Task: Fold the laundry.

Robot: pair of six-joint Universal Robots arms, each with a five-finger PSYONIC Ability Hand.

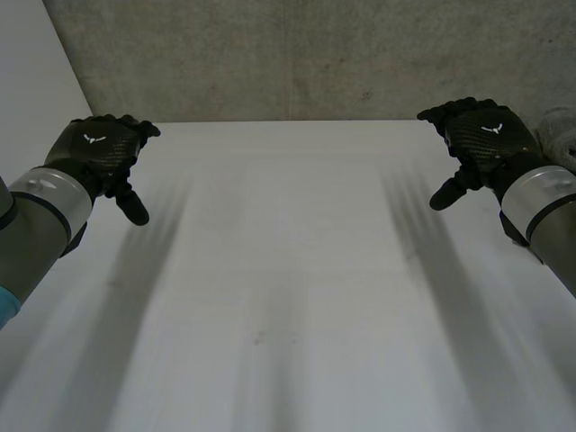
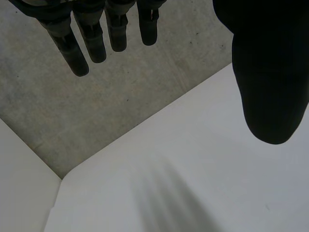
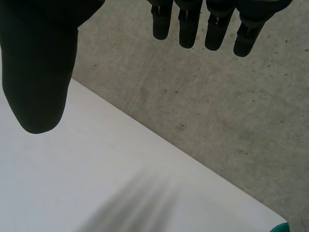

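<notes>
Table (image 1: 288,297) smooth matt white; wall (image 1: 315,54) rough concrete.

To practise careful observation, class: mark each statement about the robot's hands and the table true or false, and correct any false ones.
1. The left robot hand has straight fingers and holds nothing. True.
2. The right robot hand is curled round a cloth. False: its fingers are straight and it holds nothing.
3. The two hands touch each other over the middle of the table. False: they are far apart, one at each side of it.
4. Grey concrete lies beyond the table's far edge. True.
</notes>
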